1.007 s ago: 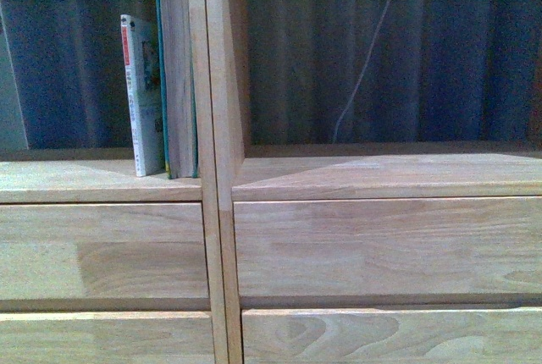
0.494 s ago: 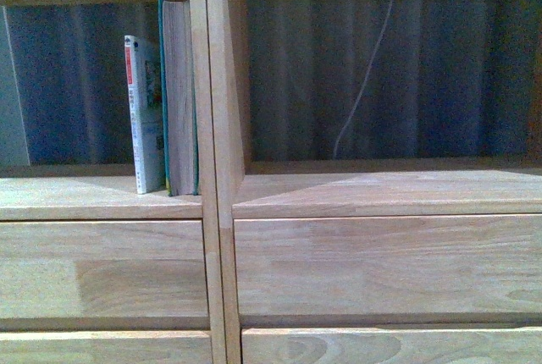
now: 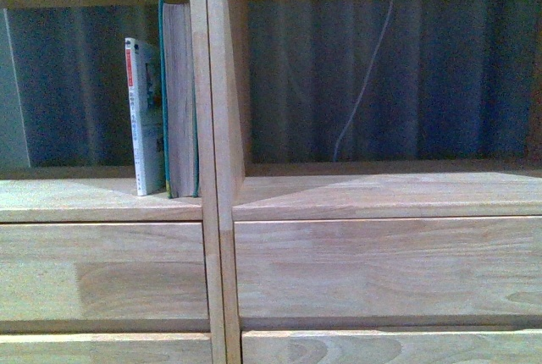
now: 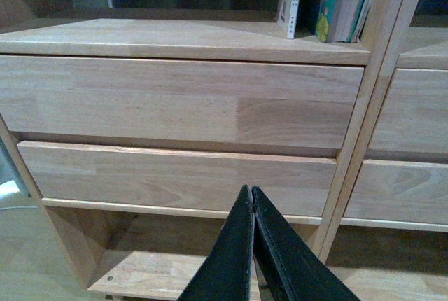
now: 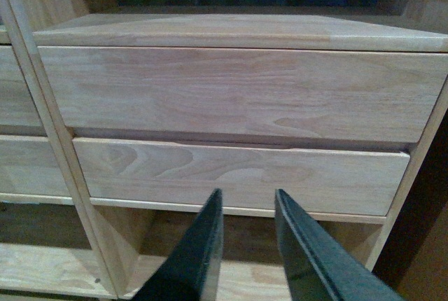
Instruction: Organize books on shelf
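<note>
The thin paperback and the teal book are stood upright, slightly apart, in the shelf compartment above the left gripper, whose jaws are pressed together. The right gripper is held spread, empty.

Print on the paperback's spine stays illegible.

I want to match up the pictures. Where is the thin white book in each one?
Front view: thin white book stands upright in the left cubby, beside the teal book.
Left wrist view: its lower part shows on the shelf board above the drawers.
Right wrist view: not in it.
Shared landmark: the central divider.
</note>
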Controlling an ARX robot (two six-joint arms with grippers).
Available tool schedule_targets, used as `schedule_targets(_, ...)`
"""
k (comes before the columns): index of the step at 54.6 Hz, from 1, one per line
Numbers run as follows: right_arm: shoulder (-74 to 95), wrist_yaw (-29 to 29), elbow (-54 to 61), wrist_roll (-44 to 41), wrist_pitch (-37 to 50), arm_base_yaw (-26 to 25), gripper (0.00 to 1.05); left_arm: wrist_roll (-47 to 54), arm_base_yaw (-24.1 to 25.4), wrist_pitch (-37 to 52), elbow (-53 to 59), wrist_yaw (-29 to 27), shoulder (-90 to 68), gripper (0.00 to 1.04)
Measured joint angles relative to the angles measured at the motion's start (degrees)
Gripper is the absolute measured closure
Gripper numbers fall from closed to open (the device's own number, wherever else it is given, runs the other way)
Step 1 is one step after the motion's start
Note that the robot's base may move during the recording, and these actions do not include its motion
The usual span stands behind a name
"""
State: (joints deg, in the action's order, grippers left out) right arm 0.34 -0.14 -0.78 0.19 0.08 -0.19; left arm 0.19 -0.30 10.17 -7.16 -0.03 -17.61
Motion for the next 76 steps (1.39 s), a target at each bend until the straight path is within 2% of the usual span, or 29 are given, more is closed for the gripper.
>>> schedule_targets(23,0.00,0.00,0.00,0.02,0.00,0.00,0.07,0.00,0.02,-1.44,3.58,-0.02,5.53,1.02)
schedule_targets(28,0.00,0.00,0.00,0.00,0.00,0.00,0.07,0.00,0.02,-2.23,3.89,0.00,6.75,1.02)
schedule_targets(32,0.00,0.00,0.00,0.02,0.00,0.00,0.07,0.00,0.04,-8.48,4.24,0.00,11.65,1.02)
schedule_targets(35,0.00,0.02,0.00,0.00,0.00,0.00,0.07,-0.02,0.02,-10.03,4.55,0.02,14.38,1.02)
schedule_targets(58,-0.02,-0.02,0.00,0.02,0.00,0.02,0.07,-0.07,0.04,-10.23,6.45,0.02,17.27,1.01)
schedule_targets(65,-0.02,-0.02,0.00,0.00,0.00,0.00,0.07,-0.04,0.04,-10.23,6.45,0.02,17.27,0.70)
schedule_targets(76,-0.02,-0.02,0.00,0.00,0.00,0.02,0.07,-0.04,0.04,-10.23,6.45,0.02,17.27,0.37)
